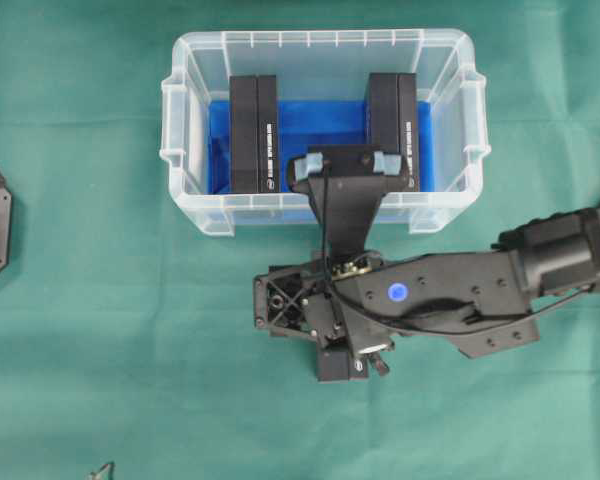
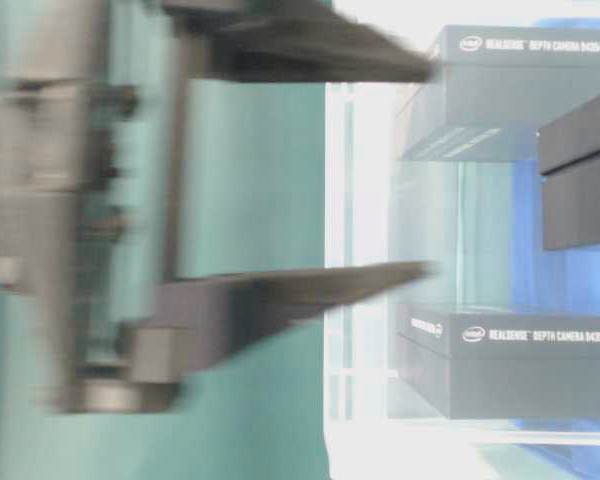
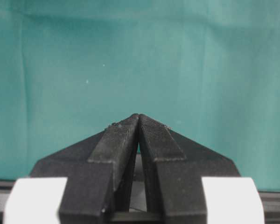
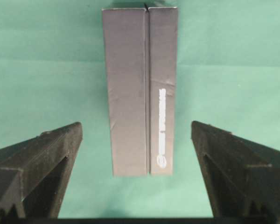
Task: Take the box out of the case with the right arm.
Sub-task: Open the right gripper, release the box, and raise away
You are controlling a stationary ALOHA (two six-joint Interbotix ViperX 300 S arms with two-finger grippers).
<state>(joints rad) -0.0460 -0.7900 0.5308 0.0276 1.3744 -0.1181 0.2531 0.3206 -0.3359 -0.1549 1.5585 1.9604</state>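
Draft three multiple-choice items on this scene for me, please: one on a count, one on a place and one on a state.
1. How many black boxes stand in the case in the overhead view?
A) one
B) two
C) four

2. Where does the box in the right wrist view lie?
A) inside the case
B) on the green cloth
C) on top of another box

3. How is the left gripper?
A) shut
B) wide open
C) shut on a box

Answers:
1 B: one stands at the left and one at the right of the blue bottom.
2 B: green cloth shows around it and no case wall.
3 A: its fingertips meet with nothing between them.
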